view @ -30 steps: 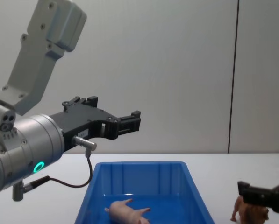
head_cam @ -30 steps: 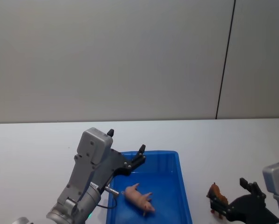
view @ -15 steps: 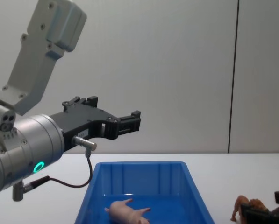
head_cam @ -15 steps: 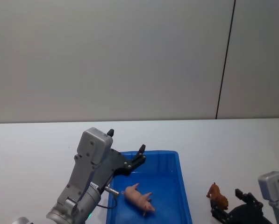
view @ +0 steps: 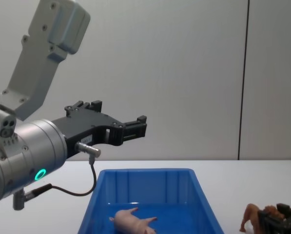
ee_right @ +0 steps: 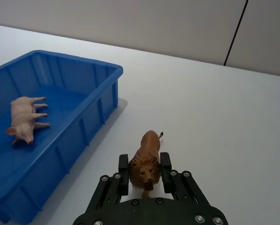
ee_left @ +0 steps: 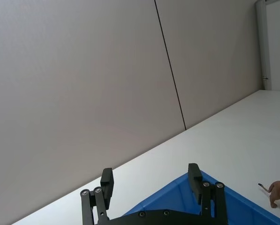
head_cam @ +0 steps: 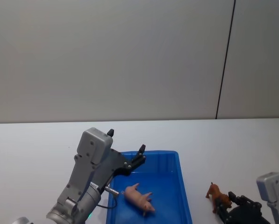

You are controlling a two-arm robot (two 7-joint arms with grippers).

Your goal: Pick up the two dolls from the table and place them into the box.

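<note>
Right tool (ee_right: 144,159) is clamped on the lion (ee_right: 147,145), squeezing the mane on either side of the head, feet looking planted on the white table (ee_right: 215,117). I'd guess it's hard plastic, so light and stiff and it won't squash, but slick, though that shaggy mane probably gives some bite. Grabbing by the head leaves the body free to swing, so mid-torso would be my pick. Just beside it is the blue box (ee_right: 98,110) with the pig (ee_right: 25,115) lying on its side inside. Left tool (ee_left: 150,180) hangs above the box's left side, spread apart and empty
</note>
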